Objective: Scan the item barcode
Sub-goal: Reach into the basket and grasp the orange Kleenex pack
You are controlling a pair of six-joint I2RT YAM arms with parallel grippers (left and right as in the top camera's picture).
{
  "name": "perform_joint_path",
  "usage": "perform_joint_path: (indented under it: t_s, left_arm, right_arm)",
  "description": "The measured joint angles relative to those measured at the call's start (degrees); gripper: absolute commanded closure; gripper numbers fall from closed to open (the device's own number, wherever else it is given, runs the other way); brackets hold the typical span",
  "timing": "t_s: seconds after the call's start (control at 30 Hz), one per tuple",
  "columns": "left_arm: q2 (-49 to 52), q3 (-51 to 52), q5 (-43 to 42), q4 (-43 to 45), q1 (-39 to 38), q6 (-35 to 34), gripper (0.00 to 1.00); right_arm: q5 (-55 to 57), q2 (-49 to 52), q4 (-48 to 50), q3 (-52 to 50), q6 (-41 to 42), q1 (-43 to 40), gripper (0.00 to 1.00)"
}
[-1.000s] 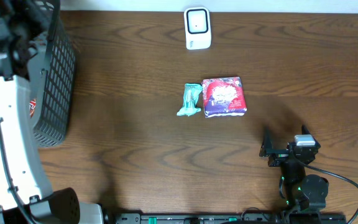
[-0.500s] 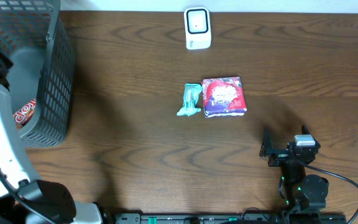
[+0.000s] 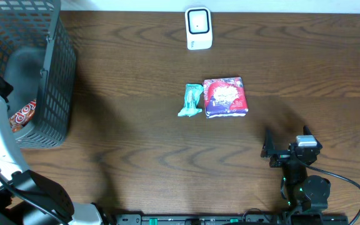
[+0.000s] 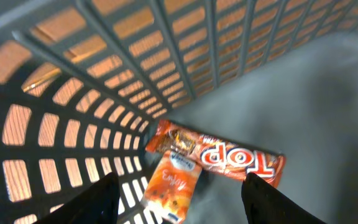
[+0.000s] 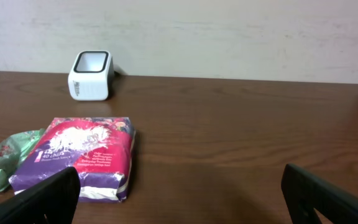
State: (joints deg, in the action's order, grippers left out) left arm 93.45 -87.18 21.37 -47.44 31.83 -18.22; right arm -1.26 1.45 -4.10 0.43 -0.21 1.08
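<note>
Hovering over the inside of the dark basket (image 4: 104, 74), the left pincer (image 4: 182, 199) has its two fingers apart and holds nothing. Beyond its fingertips, on the grey basket floor, lie a red TOP chocolate bar (image 4: 229, 158) and an orange packet (image 4: 176, 186), which touch each other. The right pincer (image 3: 269, 150) rests low over the wooden table (image 3: 136, 144), with its fingers spread wide and nothing between them. Ahead of this pincer and a little to its left, the purple pack (image 3: 225, 97) lies flat on the table. The green packet (image 3: 192, 100) lies just beside the pack, on the side farther from the pincer. Farther ahead, well apart from both, the white scanner (image 3: 199, 28) stands near the far table edge.
</note>
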Motion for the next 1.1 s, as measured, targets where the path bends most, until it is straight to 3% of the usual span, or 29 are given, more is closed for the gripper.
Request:
perform_joint_path:
  t_s: [0.6,1.1]
  left_arm:
    - [9.01,6.16,-0.07,-1.01,0.02,0.04,0.38]
    - [13.86,6.16,-6.62,-2.69,4.61,0.13,0.38]
  right_arm:
    - [0.0,0.0,0.0,0.0,0.0,0.0,0.01]
    - [0.0,0.0,0.02,0.0,0.0,0.0,0.01]
